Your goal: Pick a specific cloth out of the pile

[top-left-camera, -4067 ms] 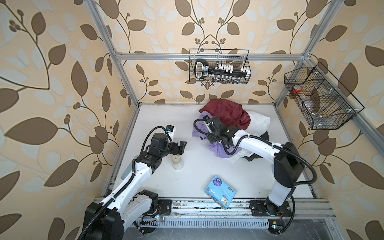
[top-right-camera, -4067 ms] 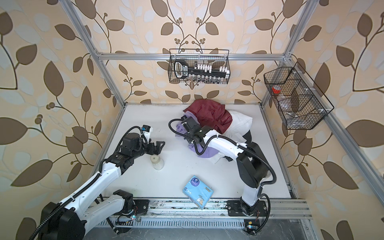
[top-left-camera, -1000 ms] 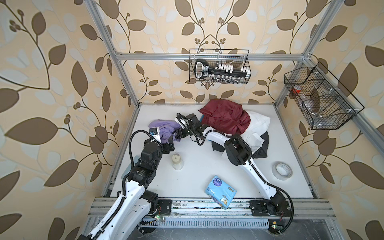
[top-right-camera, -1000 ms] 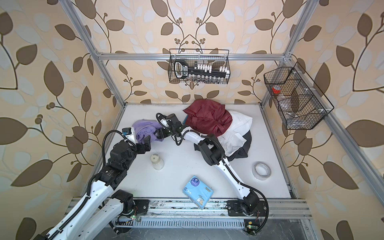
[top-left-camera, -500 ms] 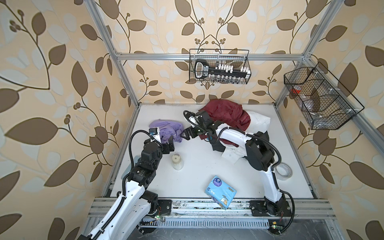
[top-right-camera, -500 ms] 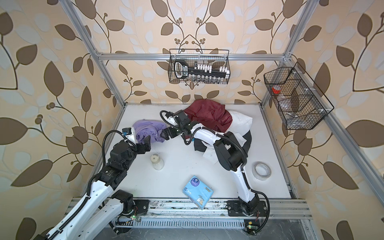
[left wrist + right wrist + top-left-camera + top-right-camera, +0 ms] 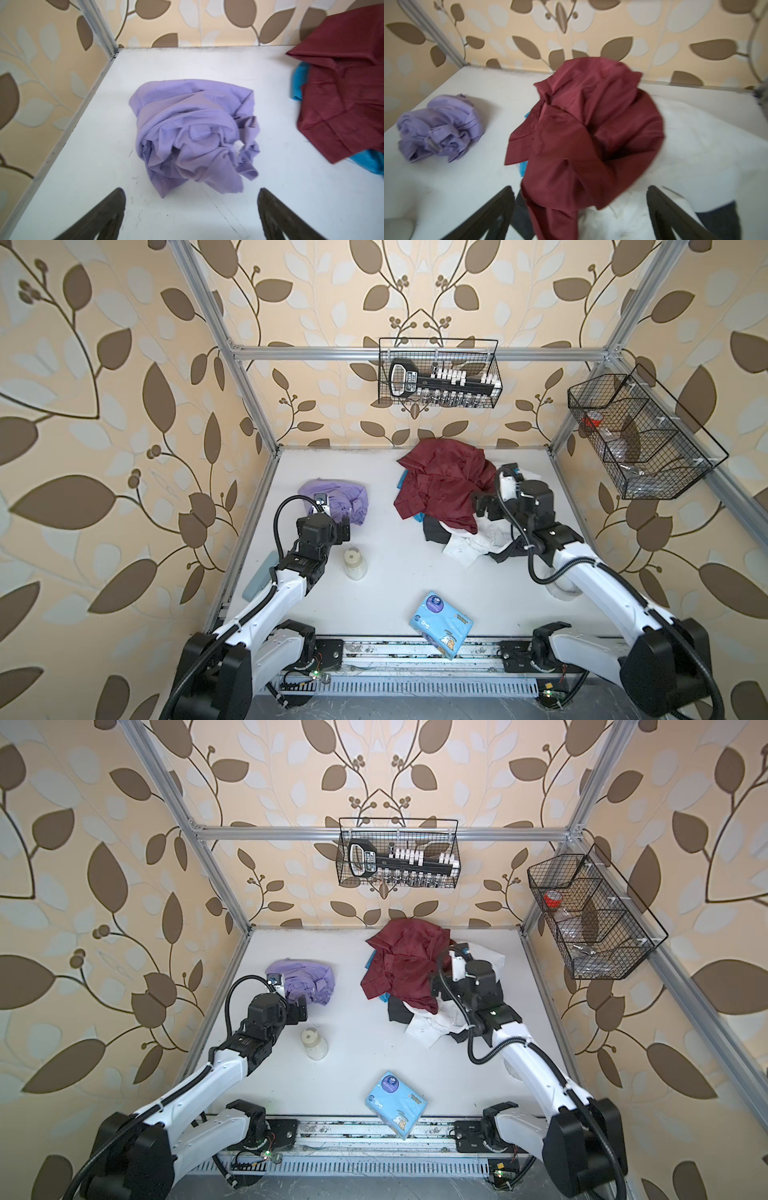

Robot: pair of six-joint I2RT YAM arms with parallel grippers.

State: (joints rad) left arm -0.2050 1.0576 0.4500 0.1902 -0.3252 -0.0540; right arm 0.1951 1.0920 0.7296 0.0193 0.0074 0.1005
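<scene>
Just ahead of the open, empty left gripper (image 7: 191, 190) lies the bunched pale-lavender thin-fabric cloth (image 7: 193, 133); the right gripper (image 7: 580, 187), likewise open, hangs farther off.

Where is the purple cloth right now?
In both top views the cloth lies bunched on the left of the table, clear of the pile and just beyond the left gripper.

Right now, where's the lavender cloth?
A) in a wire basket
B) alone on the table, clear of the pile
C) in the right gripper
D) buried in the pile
B: the lavender cloth lies bunched on the bare table, with a gap between it and the pile.
</scene>
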